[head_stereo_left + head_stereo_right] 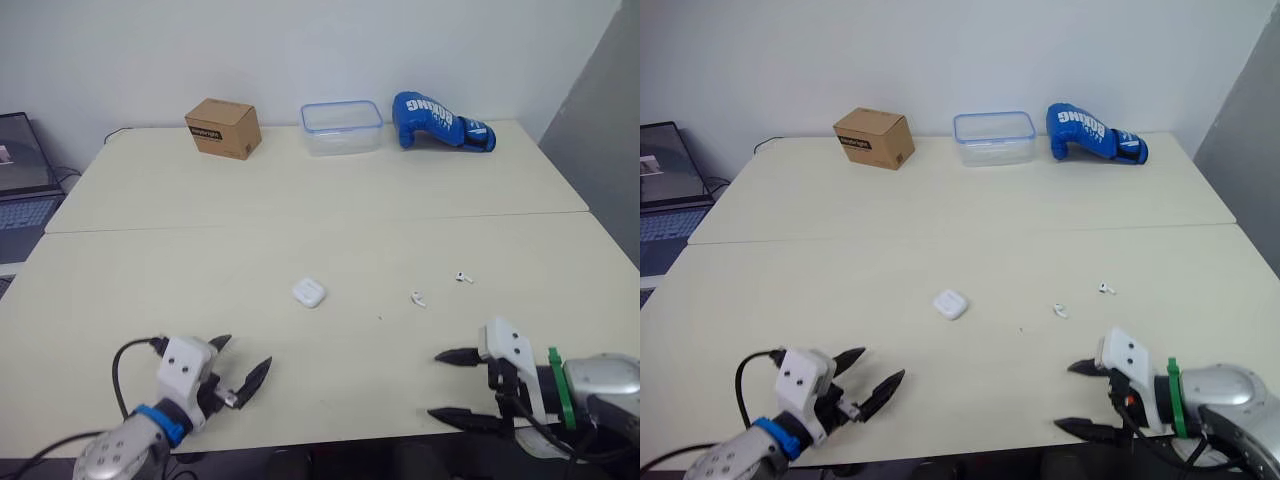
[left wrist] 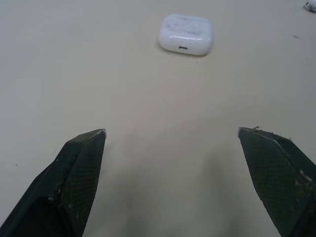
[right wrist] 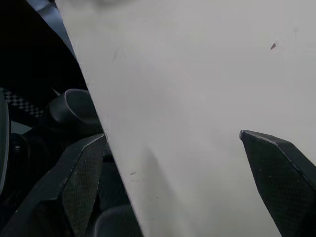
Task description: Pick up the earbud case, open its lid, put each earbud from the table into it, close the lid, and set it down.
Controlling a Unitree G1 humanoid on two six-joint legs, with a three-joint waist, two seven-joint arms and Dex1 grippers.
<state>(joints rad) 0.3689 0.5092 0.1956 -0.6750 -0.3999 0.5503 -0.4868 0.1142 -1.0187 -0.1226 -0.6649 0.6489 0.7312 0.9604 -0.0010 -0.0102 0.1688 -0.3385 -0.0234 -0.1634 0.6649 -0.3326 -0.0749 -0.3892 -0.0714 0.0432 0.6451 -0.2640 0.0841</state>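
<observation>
Cream table [image 1: 300, 240], matte, made of two slabs butted along a seam running nine to three o'clock (twelve taken as straight away from the robot). On the near slab, about its middle: white earbud case [image 1: 308, 293], flat, lid closed, small port on the side turned toward seven o'clock. At three o'clock of the case, well apart from it: one white earbud [image 1: 418, 297]. Just beyond, at two o'clock of that, the second earbud [image 1: 463, 276], the pair near but not touching. On the far slab, along the twelve o'clock edge, from eleven to one: brown cardboard box [image 1: 223, 128], clear blue-edged plastic container [image 1: 342, 127], blue boxing glove [image 1: 440, 121] on its side. Off the table at ten o'clock: open laptop [image 1: 22, 185]. Behind everything, plain white wall [image 1: 300, 50], with a grey panel [image 1: 600, 100] at two o'clock. Then the arms, both low at the six o'clock edge. At seven o'clock, left gripper [image 1: 248, 351], aimed toward two o'clock, black fingers spread wide with nothing between, case ahead of the tips and well apart. At five o'clock, right gripper [image 1: 434, 384], aimed toward nine o'clock, fingers likewise spread and empty, one over the tabletop and the other out past the near rim in the right wrist view.
</observation>
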